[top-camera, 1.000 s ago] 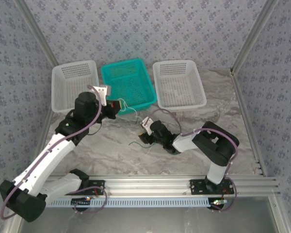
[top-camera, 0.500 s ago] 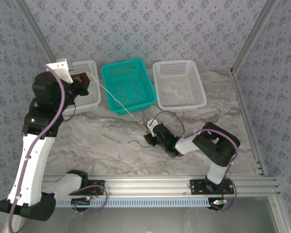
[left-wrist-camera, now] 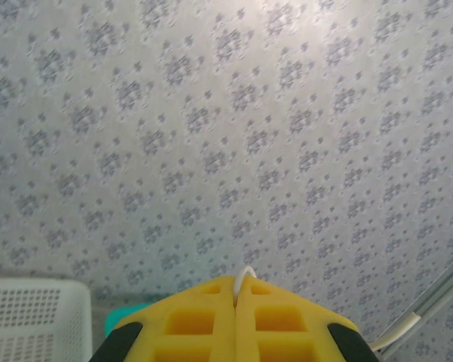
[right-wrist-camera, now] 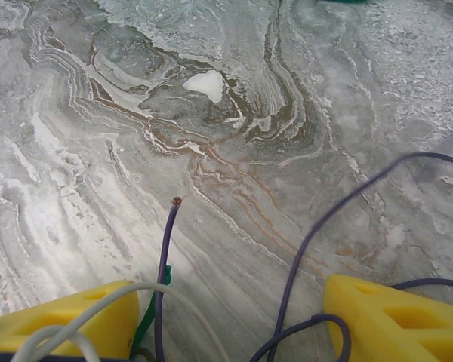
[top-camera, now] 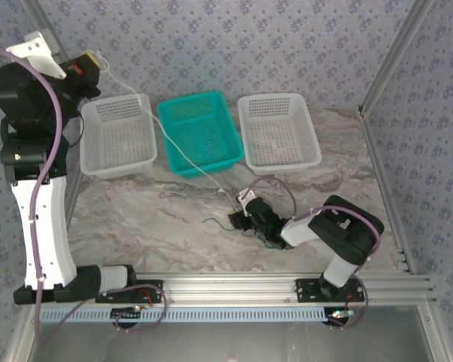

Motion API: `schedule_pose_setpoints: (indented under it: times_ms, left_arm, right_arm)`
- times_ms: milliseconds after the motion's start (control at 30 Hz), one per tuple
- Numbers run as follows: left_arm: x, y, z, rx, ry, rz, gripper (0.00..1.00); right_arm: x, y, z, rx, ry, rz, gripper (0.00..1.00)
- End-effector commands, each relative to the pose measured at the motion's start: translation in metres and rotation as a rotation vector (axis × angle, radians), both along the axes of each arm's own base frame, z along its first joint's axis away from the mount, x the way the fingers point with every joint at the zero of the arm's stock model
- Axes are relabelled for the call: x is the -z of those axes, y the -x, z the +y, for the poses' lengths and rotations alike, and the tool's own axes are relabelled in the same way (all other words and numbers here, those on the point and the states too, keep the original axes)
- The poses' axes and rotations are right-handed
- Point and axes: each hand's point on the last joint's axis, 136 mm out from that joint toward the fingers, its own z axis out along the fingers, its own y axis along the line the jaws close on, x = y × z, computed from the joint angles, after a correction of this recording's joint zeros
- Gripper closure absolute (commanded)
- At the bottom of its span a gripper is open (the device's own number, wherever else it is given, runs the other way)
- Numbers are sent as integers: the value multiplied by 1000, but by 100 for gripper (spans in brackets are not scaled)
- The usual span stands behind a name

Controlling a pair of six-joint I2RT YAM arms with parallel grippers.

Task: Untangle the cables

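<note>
Gripping pale cable [left-wrist-camera: 245,273], left hand [top-camera: 90,64] hangs high; right wrist shows right hand [right-wrist-camera: 226,302] released over purple cable [right-wrist-camera: 164,249].

We see a grey-and-brown marble-look tabletop [right-wrist-camera: 211,136] with a smooth, faintly sheeny face, bearing two white perforated plastic baskets [top-camera: 121,167] and a teal perforated plastic basket [top-camera: 208,166], all satin rather than glossy. The silver slotted metal rail [top-camera: 234,283] looks like brushed aluminium, the pale patterned walls [left-wrist-camera: 211,151] look matt, and the white arm shells [top-camera: 45,219] are smooth, shiny plastic. The yellow finger pads [right-wrist-camera: 392,317] look matt and rubbery, while the thin pale grey wire [right-wrist-camera: 98,304], thin green wire [right-wrist-camera: 146,317] and thin dark wire [right-wrist-camera: 164,256] have smooth plastic sleeving, the dark one ending in a bare coppery tip.
</note>
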Motion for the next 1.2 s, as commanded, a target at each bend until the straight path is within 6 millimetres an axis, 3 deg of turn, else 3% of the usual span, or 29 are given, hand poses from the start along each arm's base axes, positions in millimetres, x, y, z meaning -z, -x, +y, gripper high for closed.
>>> schedule_pose_setpoints:
  times_ms: [0, 100, 433, 567, 700, 933, 1167]
  left_arm:
    - [-21, -2, 11, -8, 3, -37, 100]
    - [-32, -14, 22, -18, 29, -38, 100]
    - [-78, -32, 19, 33, -5, -158, 100]
    - [-89, -44, 48, -89, -26, -207, 100]
    - [-81, -65, 82, -184, -1, -196, 100]
    - [-62, -103, 107, -280, -76, -178, 100]
    - [10, -150, 142, -397, -109, 33, 100]
  right_arm:
    - [31, 18, -23, 30, 79, 105, 29]
    - [31, 21, -25, 34, 70, 110, 26]
    - [15, 19, -8, -10, 46, 128, 22]
    - [13, 19, -4, -16, 40, 136, 19]
    - [10, 21, -2, -22, 53, 138, 19]
    - [3, 24, -4, -20, 68, 128, 18]
    - [-3, 24, -5, -16, 69, 120, 18]
